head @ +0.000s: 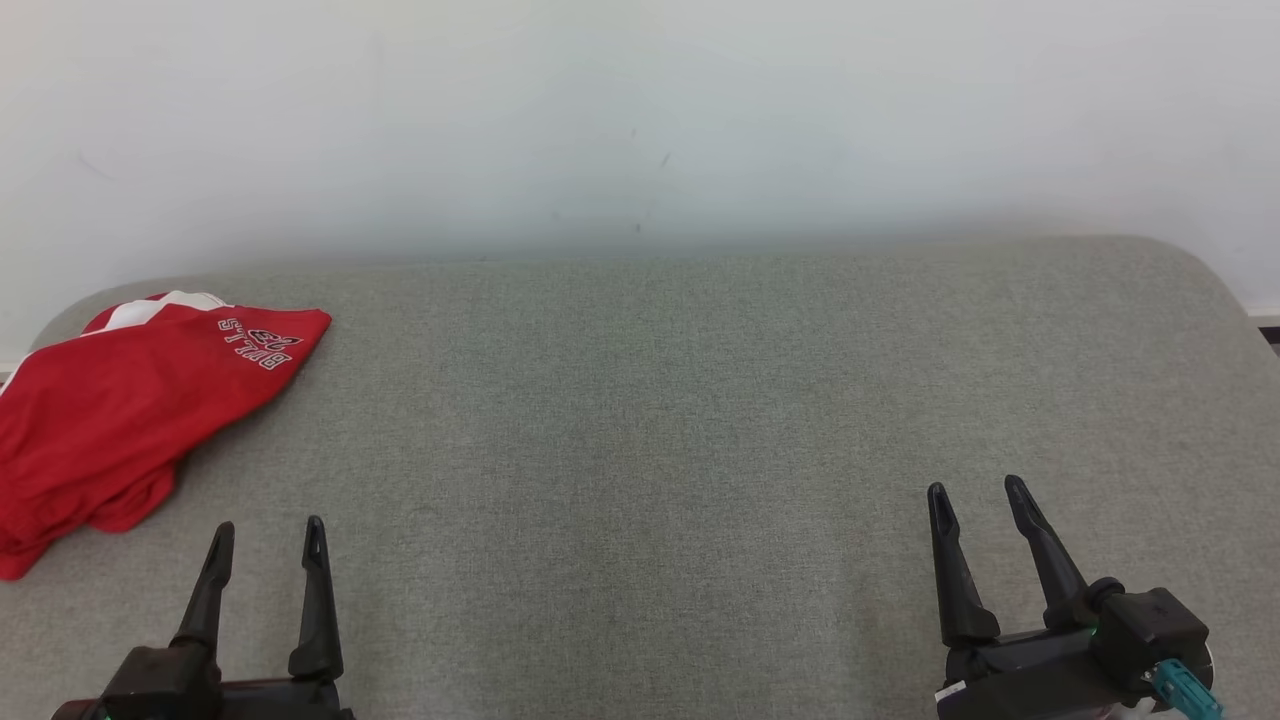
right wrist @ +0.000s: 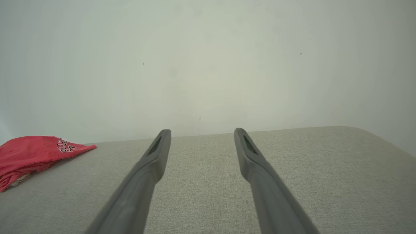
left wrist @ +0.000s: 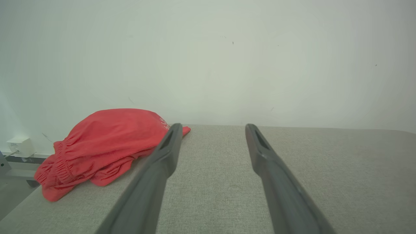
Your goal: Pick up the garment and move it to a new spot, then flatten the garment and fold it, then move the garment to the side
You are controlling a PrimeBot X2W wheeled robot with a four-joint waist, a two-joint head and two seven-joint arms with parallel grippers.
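garment [head: 110, 420] just beyond left gripper [head: 268, 540]

A table [head: 640, 450] covered in grey woven fabric spans the head view, and its two far corners are rounded. Behind it rises a plain white wall [head: 640, 110]; whether the table touches it cannot be told. The wall carries a few small dark specks [head: 664, 159] near its middle. At the right edge of the head view, past the table's rounded corner, a pale skirting strip [head: 1266, 320] runs along the foot of the wall. In the left wrist view, a small white box [left wrist: 19, 146] sits low on the wall beyond the table's end, with a thin cable [left wrist: 12, 152] leading from it. Just under the box runs a grey ledge [left wrist: 24, 159], and below that a patch of grey floor [left wrist: 11, 195] shows.
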